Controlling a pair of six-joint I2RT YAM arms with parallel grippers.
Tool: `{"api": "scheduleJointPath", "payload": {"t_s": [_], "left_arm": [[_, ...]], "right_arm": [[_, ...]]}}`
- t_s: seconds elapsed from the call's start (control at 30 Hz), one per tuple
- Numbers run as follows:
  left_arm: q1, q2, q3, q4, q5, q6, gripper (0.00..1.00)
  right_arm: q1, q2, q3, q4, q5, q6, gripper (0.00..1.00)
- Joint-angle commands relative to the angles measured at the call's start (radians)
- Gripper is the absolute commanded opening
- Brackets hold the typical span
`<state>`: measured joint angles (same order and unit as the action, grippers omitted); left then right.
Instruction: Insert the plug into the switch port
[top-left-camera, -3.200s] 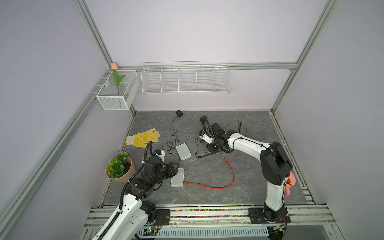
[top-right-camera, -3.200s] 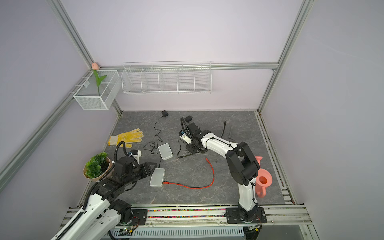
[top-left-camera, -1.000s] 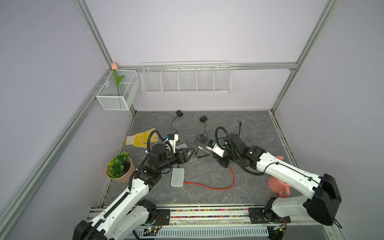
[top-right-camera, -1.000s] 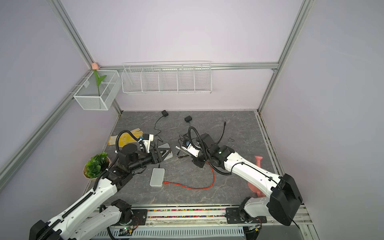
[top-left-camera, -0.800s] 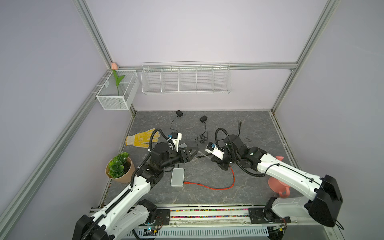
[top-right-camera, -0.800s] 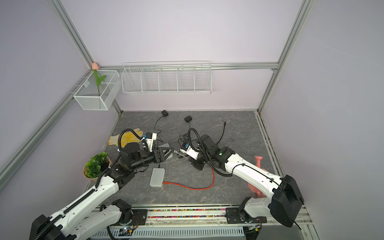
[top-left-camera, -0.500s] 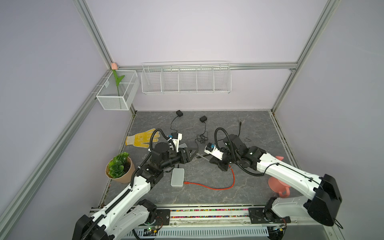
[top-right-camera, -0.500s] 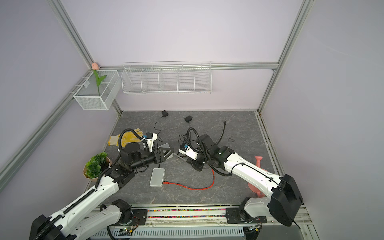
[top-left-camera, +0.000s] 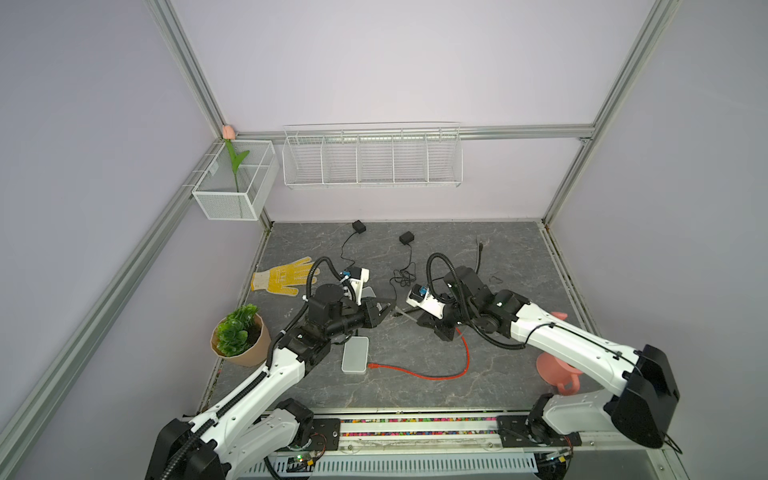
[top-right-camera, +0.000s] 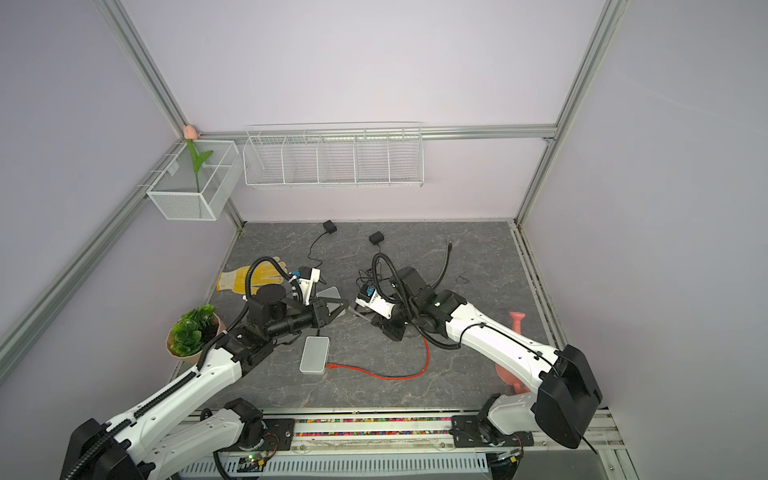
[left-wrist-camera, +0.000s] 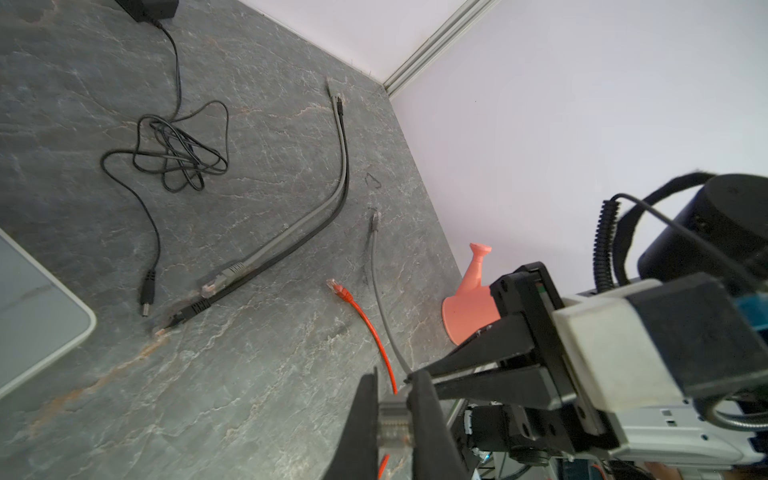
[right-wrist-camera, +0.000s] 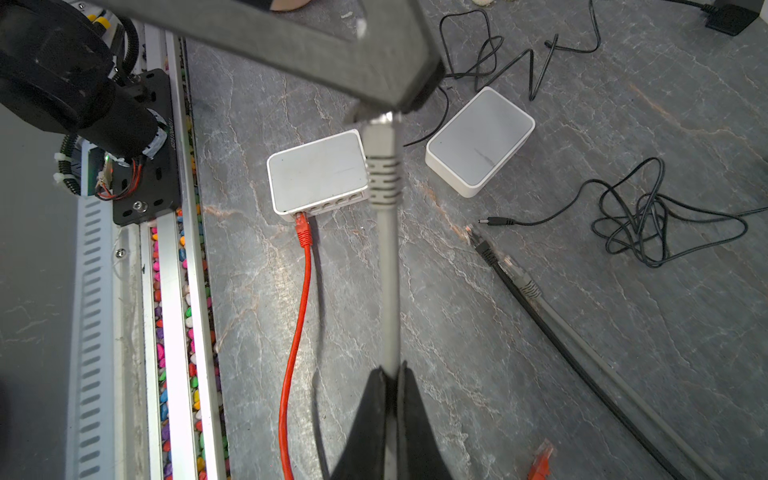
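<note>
A grey plug (left-wrist-camera: 392, 419) on the end of a grey cable (right-wrist-camera: 388, 270) hangs above the table, and my left gripper (left-wrist-camera: 395, 378) is shut on it. My right gripper (right-wrist-camera: 390, 370) is shut on the same cable a short way behind the plug. In both top views the two grippers (top-left-camera: 387, 309) (top-left-camera: 411, 319) meet tip to tip over the middle of the table. The white switch (right-wrist-camera: 318, 172) lies flat below them, near the front edge, with its row of ports facing right. A red cable (right-wrist-camera: 303, 266) sits plugged into the port nearest the front.
A second white box (right-wrist-camera: 480, 139) lies just behind the switch. Black and grey network cables (right-wrist-camera: 519, 282), a tangled black power lead (right-wrist-camera: 631, 224) and two adapters (top-left-camera: 358, 226) (top-left-camera: 406, 237) lie further back. A yellow glove (top-left-camera: 282, 276) and potted plant (top-left-camera: 239, 334) sit left, a pink watering can (top-left-camera: 557, 372) right.
My left gripper's jaws have closed on the grey plug that the right gripper brought to it. Both arms have held nearly still over the last half second.
</note>
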<state>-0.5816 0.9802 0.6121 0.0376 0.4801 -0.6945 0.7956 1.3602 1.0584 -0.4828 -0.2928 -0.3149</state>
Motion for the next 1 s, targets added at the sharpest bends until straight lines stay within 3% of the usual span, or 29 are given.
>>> {"api": "scheduleJointPath", "payload": {"t_s": [0.0,0.27,0.47,0.97], "left_arm": [[-0.004,0.0,0.02,-0.017,-0.007,0.005,0.0],[-0.004,0.004,0.003,-0.059,-0.069,-0.084,0.0],[-0.005,-0.015,-0.028,-0.019,-0.103,-0.177,0.0],[-0.007,-0.062,-0.061,-0.048,-0.11,-0.201,0.0]], "right_arm": [[0.006,0.008,0.034,-0.005,-0.024,-0.019,0.07],[0.019,-0.003,0.053,0.034,-0.01,-0.019,0.33],[0.066,0.058,0.091,0.047,-0.013,-0.028,0.37],[0.091,0.145,0.109,0.139,0.038,-0.015,0.4]]}}
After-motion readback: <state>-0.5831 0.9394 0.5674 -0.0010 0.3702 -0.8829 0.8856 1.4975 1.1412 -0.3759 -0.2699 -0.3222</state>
